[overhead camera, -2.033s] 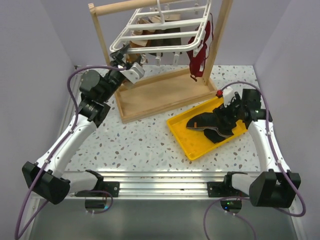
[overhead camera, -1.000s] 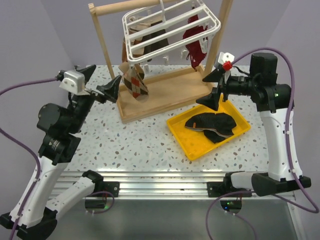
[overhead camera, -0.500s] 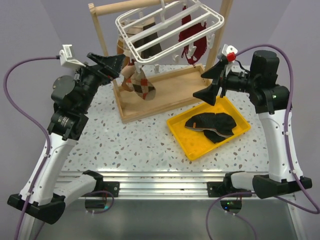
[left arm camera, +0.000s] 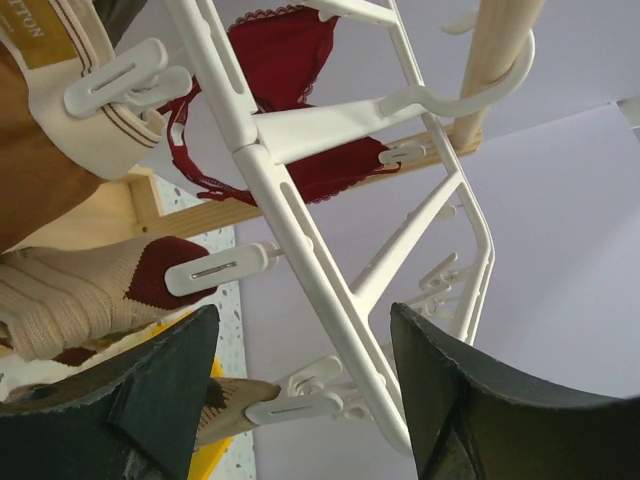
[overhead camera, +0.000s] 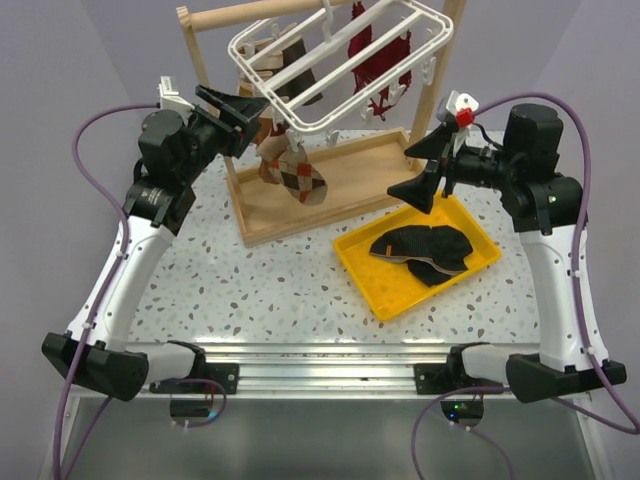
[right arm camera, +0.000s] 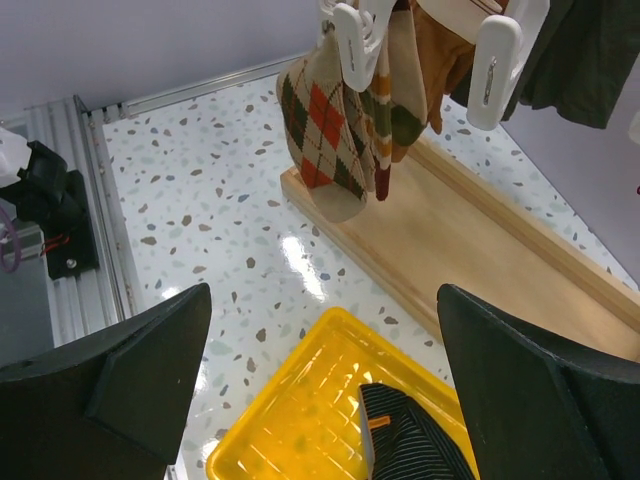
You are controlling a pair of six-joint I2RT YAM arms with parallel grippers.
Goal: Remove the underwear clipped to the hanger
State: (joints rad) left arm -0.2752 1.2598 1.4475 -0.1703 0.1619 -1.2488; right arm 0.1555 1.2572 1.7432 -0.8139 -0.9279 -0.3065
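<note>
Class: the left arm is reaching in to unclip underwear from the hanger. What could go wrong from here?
1. The left gripper has its open jaws lined up on a slat of the hanger, not on cloth; closing might grab plastic and swing the tilted rack.
2. The argyle sock and red bra hang right beside the brown underwear, so it may pull the wrong garment.

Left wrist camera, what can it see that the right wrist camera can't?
Only the left wrist camera sees the red bra and the hanger's hook over the wooden post. Only the right wrist camera sees the dark underwear lying in the yellow tray. Both see the argyle sock and the white clips.
</note>
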